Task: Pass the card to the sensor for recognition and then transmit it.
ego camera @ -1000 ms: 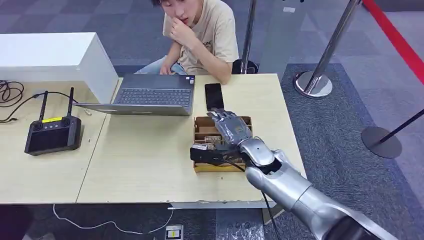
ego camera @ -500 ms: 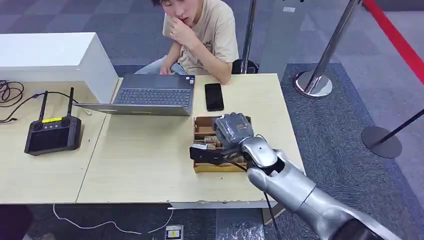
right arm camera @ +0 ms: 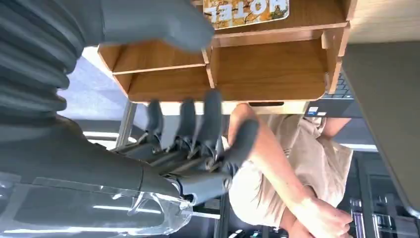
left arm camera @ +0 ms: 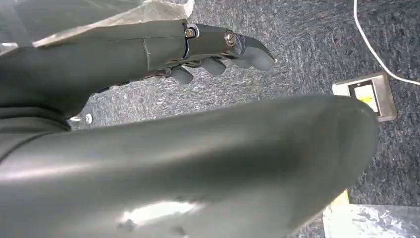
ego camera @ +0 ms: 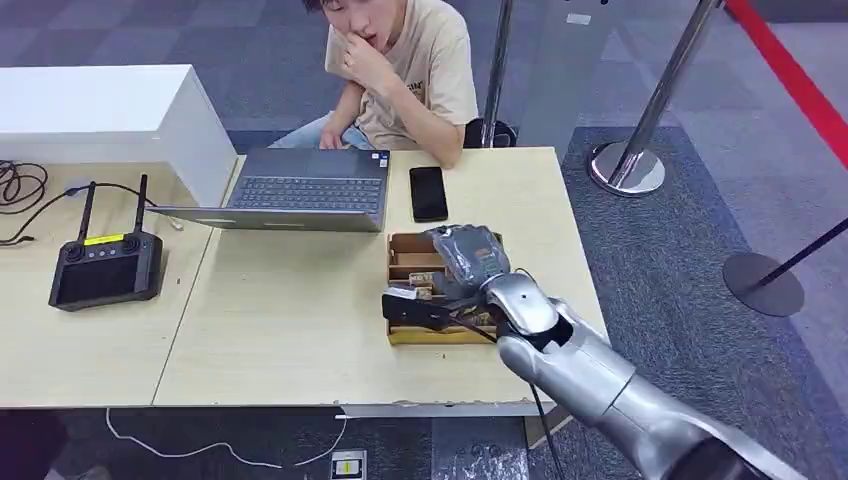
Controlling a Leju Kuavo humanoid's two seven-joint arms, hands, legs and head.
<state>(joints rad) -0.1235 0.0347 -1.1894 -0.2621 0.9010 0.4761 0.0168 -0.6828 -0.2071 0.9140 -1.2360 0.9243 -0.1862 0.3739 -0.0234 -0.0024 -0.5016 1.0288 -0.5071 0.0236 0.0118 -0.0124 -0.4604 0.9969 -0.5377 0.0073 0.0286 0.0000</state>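
Wooden table [ego camera: 300, 330], right hand [ego camera: 466, 256] over open-topped organizer [ego camera: 408, 262], near edge

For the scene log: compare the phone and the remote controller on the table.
The phone is a thin, plain black slab; the remote controller is bulkier, with two upright antennas and a yellow label. The phone lies beside the laptop near the person; the controller sits at the table's far left. Both are dark and untouched.

the right arm [ego camera: 600, 385] is glossy silver with rounded shells, and a thin black cable runs along it. the right hand [ego camera: 465, 258] is grey, with a ribbed grey cover, a thick grey thumb and darker fingers [right arm camera: 198, 124]. the left hand [left arm camera: 218, 47] has a dark grey casing with silver screws and rounded grey fingertips.
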